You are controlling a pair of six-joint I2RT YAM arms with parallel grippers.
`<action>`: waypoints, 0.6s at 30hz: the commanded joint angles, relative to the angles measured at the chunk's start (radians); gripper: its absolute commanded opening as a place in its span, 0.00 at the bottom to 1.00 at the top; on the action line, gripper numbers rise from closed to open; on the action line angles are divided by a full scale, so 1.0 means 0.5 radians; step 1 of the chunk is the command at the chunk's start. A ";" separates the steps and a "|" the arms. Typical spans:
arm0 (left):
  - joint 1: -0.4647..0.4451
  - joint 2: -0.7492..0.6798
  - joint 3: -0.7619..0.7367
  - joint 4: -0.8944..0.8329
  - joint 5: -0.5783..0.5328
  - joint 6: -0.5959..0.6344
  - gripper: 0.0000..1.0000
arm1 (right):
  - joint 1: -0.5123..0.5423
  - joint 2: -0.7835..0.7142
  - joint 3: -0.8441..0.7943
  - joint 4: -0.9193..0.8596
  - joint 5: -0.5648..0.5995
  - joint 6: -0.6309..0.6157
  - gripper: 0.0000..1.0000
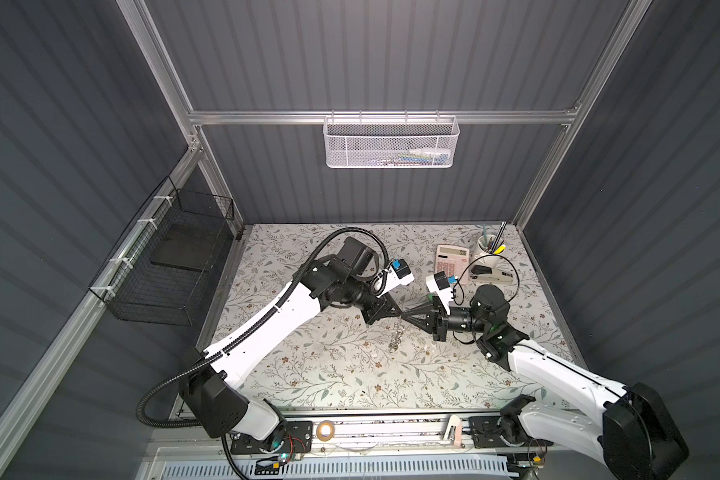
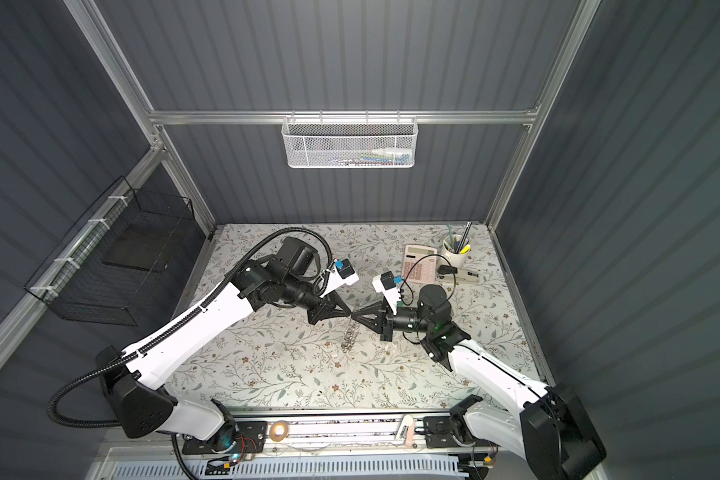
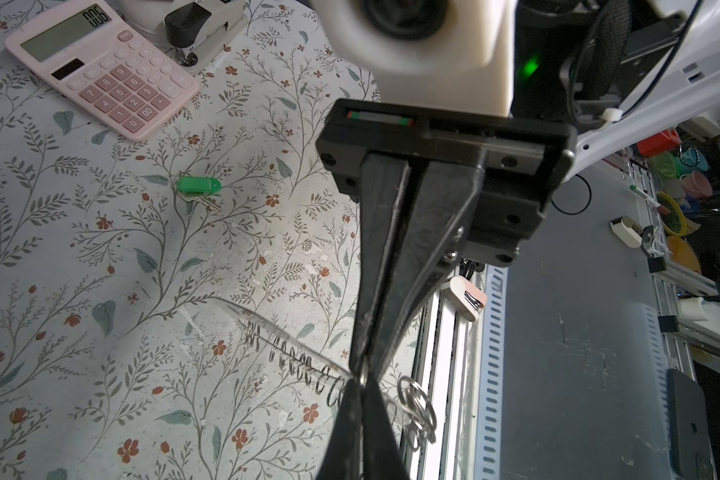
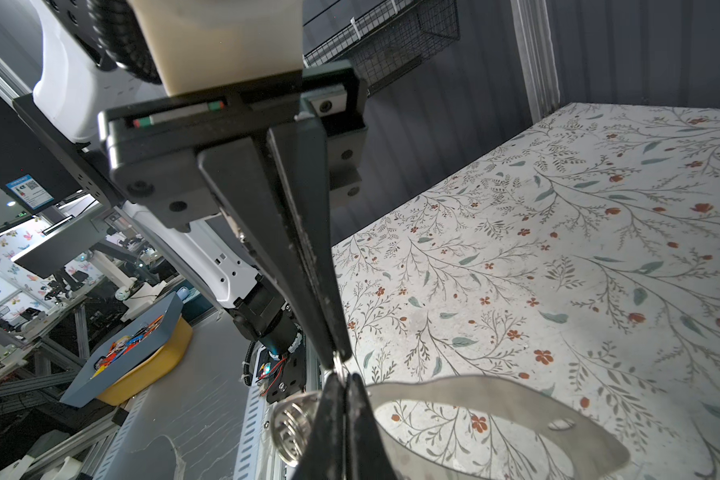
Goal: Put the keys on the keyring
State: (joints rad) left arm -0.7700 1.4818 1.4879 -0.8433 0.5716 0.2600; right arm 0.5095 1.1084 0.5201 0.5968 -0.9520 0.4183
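Note:
My left gripper [image 1: 398,311] [image 2: 349,313] and right gripper [image 1: 404,315] [image 2: 355,316] meet tip to tip above the middle of the table. Both are shut on the keyring [image 1: 396,337] [image 2: 349,337], which hangs between them and down toward the cloth. In the left wrist view the left gripper [image 3: 361,385] pinches the thin hoop [image 3: 292,353], fringed with small silvery rings, and the right gripper [image 3: 362,365] grips it from the opposite side. In the right wrist view the right gripper [image 4: 342,380] is shut on the keyring [image 4: 474,386]. The green-headed key [image 3: 198,185] lies loose on the table, apart from both grippers.
At the back right stand a pink calculator [image 1: 452,257] [image 3: 100,70], a stapler [image 1: 491,274] and a white cup of pens [image 1: 489,249]. A white mesh basket [image 1: 391,143] hangs on the back rail. On the left wall is a black wire basket [image 1: 171,266].

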 commanded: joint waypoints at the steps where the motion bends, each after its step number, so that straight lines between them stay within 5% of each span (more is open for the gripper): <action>1: -0.025 0.028 0.043 0.005 0.071 0.041 0.00 | 0.019 0.007 0.059 0.018 0.004 -0.004 0.00; 11: -0.023 -0.043 -0.041 0.140 0.032 -0.056 0.00 | 0.018 0.006 0.022 0.071 0.074 0.013 0.00; 18: -0.020 -0.093 -0.122 0.285 0.050 -0.188 0.14 | 0.021 -0.020 -0.008 0.102 0.115 0.016 0.00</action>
State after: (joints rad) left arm -0.7704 1.4670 1.4536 -0.7647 0.5579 0.2123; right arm 0.5125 1.1080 0.5179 0.5980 -0.9176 0.4194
